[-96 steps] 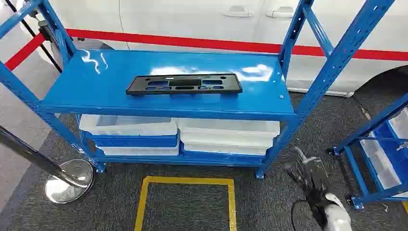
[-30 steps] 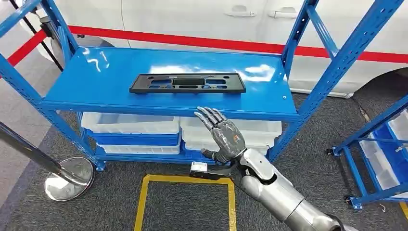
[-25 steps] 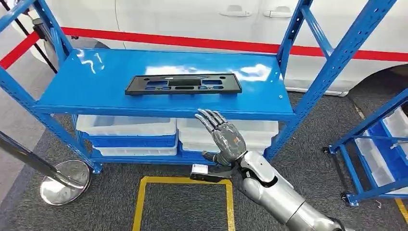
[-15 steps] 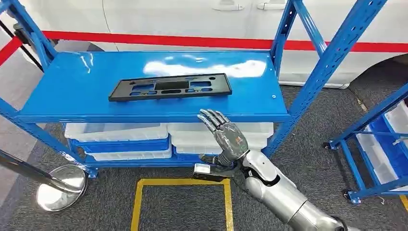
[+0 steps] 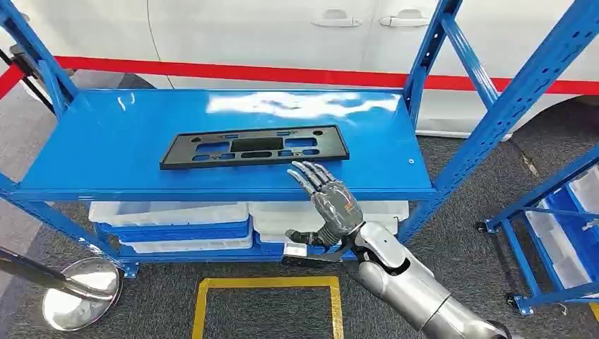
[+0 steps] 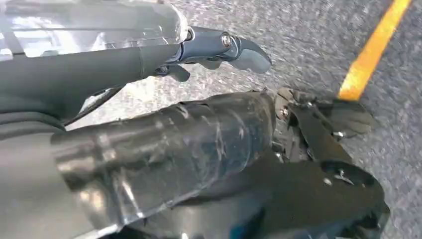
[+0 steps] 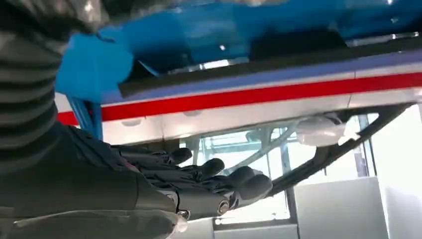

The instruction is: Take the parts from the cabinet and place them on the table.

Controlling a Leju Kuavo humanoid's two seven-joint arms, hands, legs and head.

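The fingers (image 5: pixel 311 175) of the right hand (image 5: pixel 330 205) are extended and slightly fanned apart, with the thumb set out to the side; nothing is held between them. In the head view the right hand stands raised in front of the blue shelving unit (image 5: pixel 487 106), its fingertips over the front edge of the top shelf (image 5: pixel 106 152). Whether the fingertips touch that edge cannot be told. The silver right arm (image 5: pixel 410 286) enters from 5 o'clock.

The task part, a long black plastic plate (image 5: pixel 253 146) with cut-out slots, lies flat on the top shelf, near the centre and close to the front edge. It sits at 11 o'clock from the right hand, just beyond the fingertips and apart from them. In the right wrist view the dark fingers (image 7: pixel 214 174) are straight and side by side, with the black plate (image 7: pixel 249 69) visible as a dark strip beside the blue shelf surface.

In the left wrist view the left hand (image 6: pixel 219 50) is near grey carpet; it fills much of the view, its fingers extended and open.

Translucent white bins (image 5: pixel 169 212) stand on the lower shelves. A white car behind a red barrier belt stands behind the unit at 12 o'clock. A yellow floor marking (image 5: pixel 268 282) lies at 6 o'clock, a chrome stanchion base (image 5: pixel 81 293) at 8 o'clock, and a second blue rack (image 5: pixel 558 233) at 3 o'clock.
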